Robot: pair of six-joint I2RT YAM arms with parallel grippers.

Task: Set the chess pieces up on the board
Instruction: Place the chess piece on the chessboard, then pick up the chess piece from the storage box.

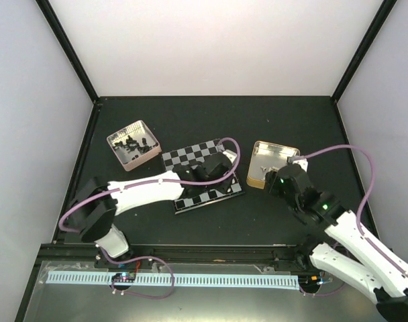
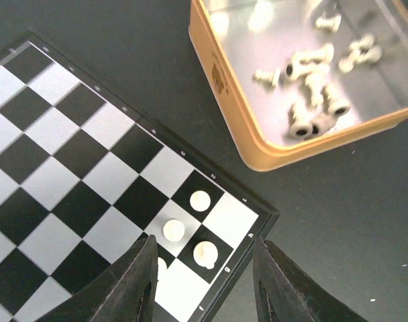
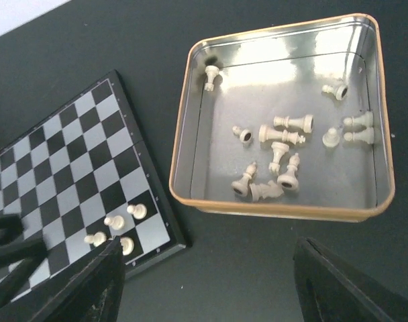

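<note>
Top external: left gripper (image 1: 225, 173) extended over board (image 1: 189, 157), jaws parted.

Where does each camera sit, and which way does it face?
Top external: above and behind the arms, facing down on the table; both arms show.
Left wrist: on the left arm, facing down at a corner of the board; its fingers show below.
Right wrist: on the right arm, facing down at the tan box; its fingers show below.
Shared: both wrist views show the white pieces on that corner and the box.
</note>
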